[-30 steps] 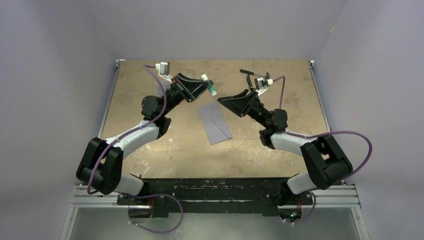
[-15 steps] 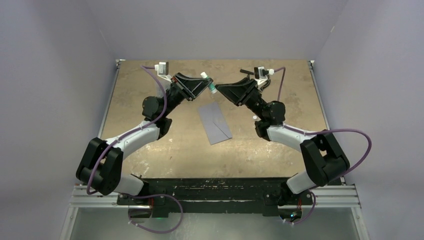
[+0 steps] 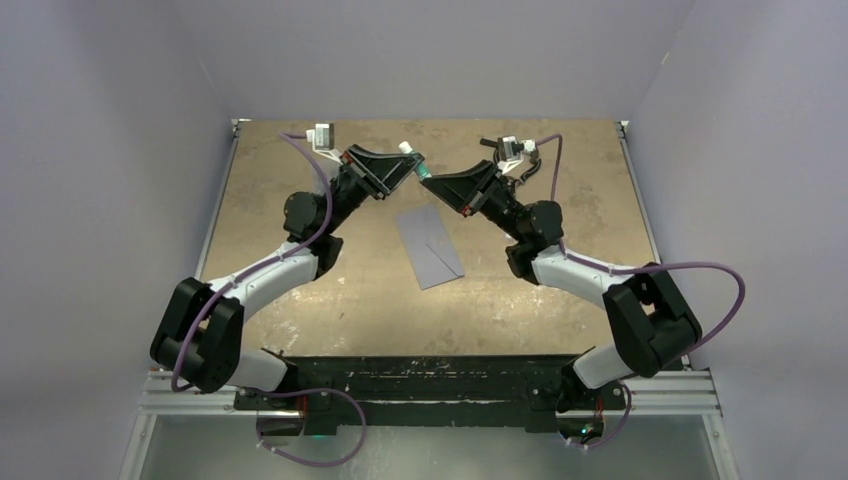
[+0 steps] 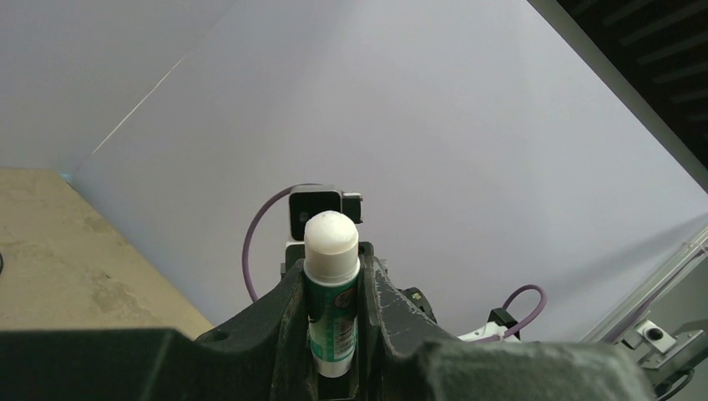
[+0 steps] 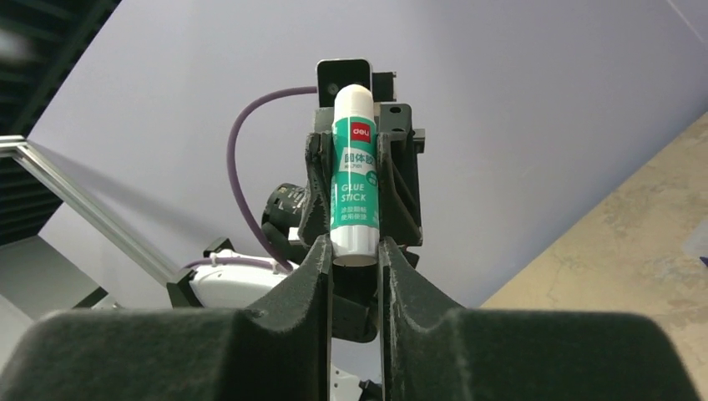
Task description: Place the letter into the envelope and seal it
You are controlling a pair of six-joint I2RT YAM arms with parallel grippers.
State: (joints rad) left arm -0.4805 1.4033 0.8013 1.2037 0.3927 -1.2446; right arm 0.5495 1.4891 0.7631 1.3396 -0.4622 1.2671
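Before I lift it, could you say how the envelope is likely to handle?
The envelope lies flat and thin on the table, so it probably slides easily but is hard to pinch from above. Its creases suggest light, floppy paper that would likely sag when lifted by one edge.

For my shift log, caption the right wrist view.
Left gripper clamps a green-and-white cylindrical glue stick; right gripper, jaws apart, brackets its lower end.
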